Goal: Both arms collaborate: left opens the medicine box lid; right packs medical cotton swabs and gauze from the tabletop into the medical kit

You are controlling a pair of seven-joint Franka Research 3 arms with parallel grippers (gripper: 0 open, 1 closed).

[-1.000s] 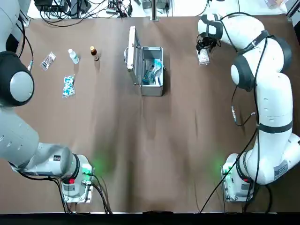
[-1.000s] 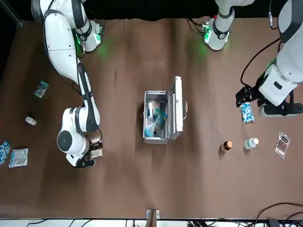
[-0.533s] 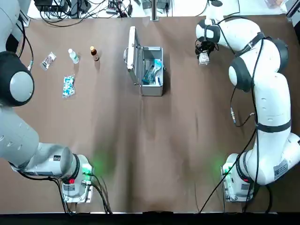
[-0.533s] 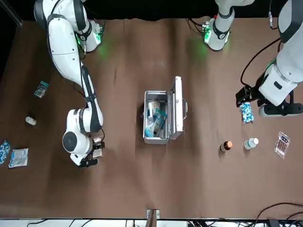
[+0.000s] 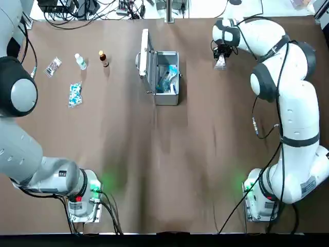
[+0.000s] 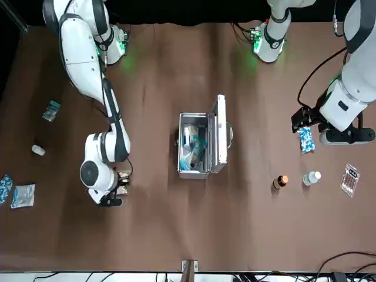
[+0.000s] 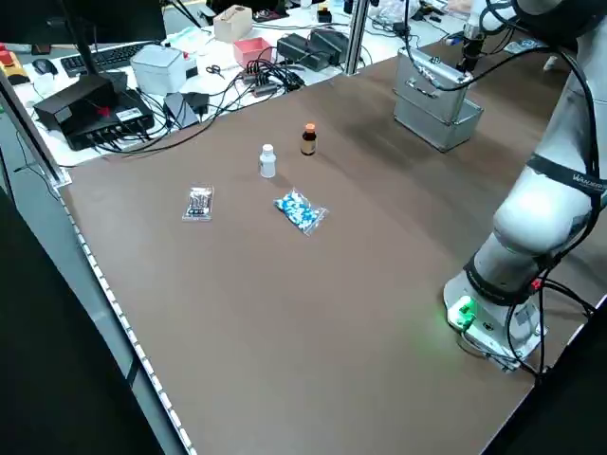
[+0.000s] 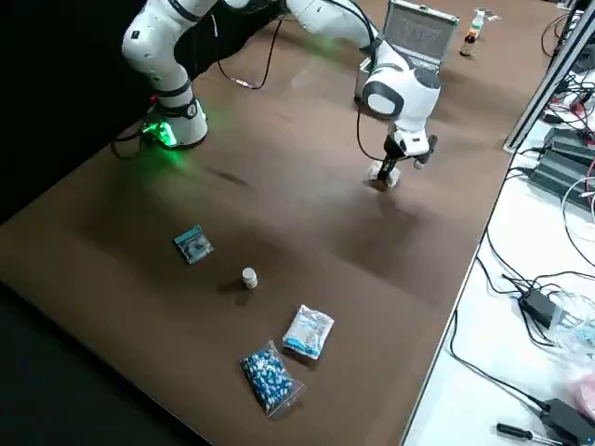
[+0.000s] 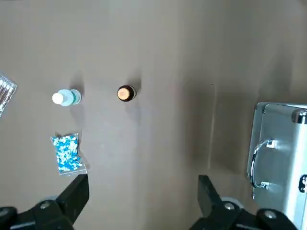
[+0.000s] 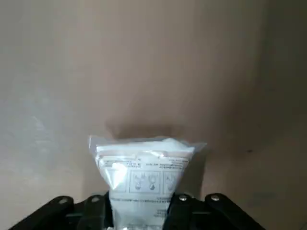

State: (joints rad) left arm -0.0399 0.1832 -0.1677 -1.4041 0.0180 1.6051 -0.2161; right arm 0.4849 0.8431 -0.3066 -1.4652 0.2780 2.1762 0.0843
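Upper right of the top view: your right gripper (image 5: 220, 58) works here, well apart from the medical kit (image 5: 166, 78) at upper centre.
Right gripper: its fingers are closing on the gauze (image 10: 146, 167), the white packet between them and still on the brown table (image 5: 169, 154).
Left gripper: (image 9: 144, 211) fingers spread wide and empty, hovering high near the blue-speckled pill packet (image 9: 67, 153), the white bottle (image 9: 64, 97) and the brown bottle (image 9: 126, 93).
Medicine box lid: (image 5: 144, 54) stands upright on the case's left edge in the top view; the kit is open.
Cotton swabs: the blue packet (image 5: 167, 77) already lies inside the kit.
Step in hand: grasping the gauze to pick it up, by my reading.
Next move: you need to lift the gauze and swing the right arm leftward in the top view, over the open case, then release.
Change from earlier frame: the right gripper has shifted slightly lower and left and is now closing on the gauze; kit and left arm are unchanged.
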